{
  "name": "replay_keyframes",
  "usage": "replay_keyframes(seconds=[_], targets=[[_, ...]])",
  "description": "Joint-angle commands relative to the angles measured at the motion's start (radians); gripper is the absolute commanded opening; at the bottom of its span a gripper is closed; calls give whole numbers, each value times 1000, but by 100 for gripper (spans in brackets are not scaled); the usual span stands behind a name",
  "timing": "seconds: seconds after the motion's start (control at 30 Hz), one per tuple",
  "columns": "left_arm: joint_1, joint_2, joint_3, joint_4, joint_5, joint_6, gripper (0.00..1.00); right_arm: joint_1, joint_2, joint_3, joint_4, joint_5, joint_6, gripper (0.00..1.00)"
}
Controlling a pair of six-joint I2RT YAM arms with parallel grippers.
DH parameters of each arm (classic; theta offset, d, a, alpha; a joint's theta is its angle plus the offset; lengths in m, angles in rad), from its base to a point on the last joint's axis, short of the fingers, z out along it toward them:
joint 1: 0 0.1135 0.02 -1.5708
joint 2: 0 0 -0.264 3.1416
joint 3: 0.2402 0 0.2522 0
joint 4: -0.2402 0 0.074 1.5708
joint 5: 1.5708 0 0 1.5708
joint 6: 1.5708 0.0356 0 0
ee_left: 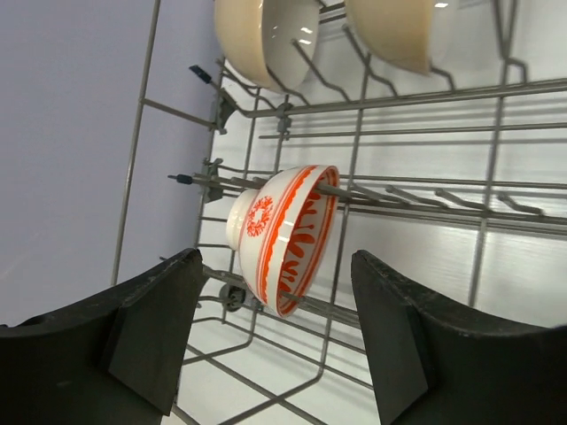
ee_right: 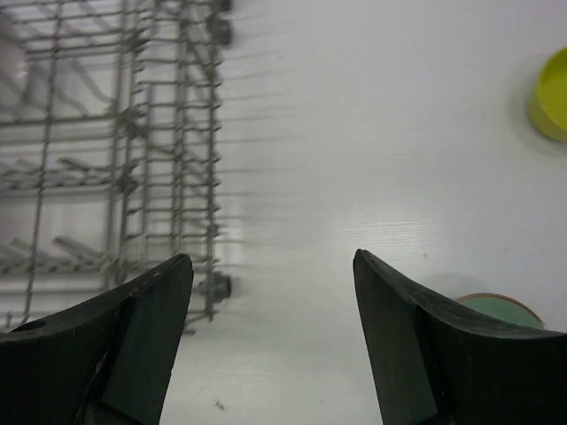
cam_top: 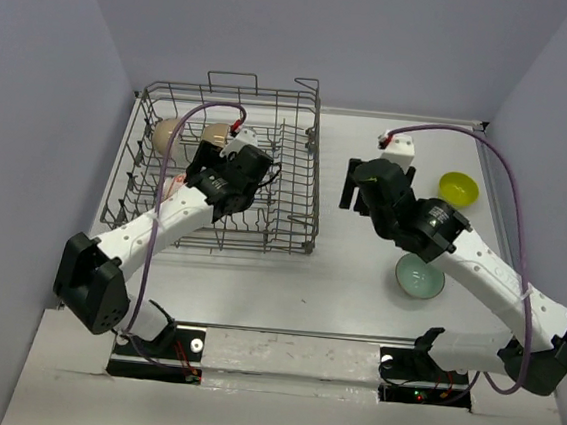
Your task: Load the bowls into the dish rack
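Observation:
The dish rack [cam_top: 298, 164] stands at the back left, with two cream-white bowls [cam_top: 168, 133] [cam_top: 214, 133] on edge in its far row. In the left wrist view, the orange-red-and-white patterned bowl [ee_left: 283, 239] leans on its side on the tines, below the cream bowls [ee_left: 266, 35]. My left gripper [ee_left: 276, 257] is open just short of it, not touching; from above it [cam_top: 212, 171] hovers over the rack. My right gripper [cam_top: 351, 189] is open and empty over bare table right of the rack. The bright yellow-green bowl [cam_top: 458, 189] and the pale celadon bowl [cam_top: 420, 277] sit on the table at the right.
The right wrist view shows the rack's side [ee_right: 133, 133] at left, the yellow-green bowl [ee_right: 554, 97] at the right edge and the celadon bowl [ee_right: 496, 310] behind the right finger. Grey walls close in the table on three sides.

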State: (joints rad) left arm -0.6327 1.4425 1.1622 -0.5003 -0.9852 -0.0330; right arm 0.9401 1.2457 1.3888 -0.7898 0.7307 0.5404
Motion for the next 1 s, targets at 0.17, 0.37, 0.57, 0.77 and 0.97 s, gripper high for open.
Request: replay_keyframes(seconds=[0.17, 0.37, 0.57, 0.77, 0.97], targets=[[-27, -322, 16, 158, 311, -62, 81, -604, -49, -177, 115, -172, -2, 81], [-30, -519, -87, 336, 485, -93, 82, -970, -11, -338, 228, -410, 18, 82], [-28, -584, -202, 414, 497, -80, 84, -1159, 67, -381, 323, -549, 92, 81], [-30, -584, -233, 440, 566, -96, 84, -1209, 201, -269, 354, -565, 176, 80], [-28, -623, -262, 453, 566, -107, 84, -1248, 368, -168, 377, -602, 257, 78]])
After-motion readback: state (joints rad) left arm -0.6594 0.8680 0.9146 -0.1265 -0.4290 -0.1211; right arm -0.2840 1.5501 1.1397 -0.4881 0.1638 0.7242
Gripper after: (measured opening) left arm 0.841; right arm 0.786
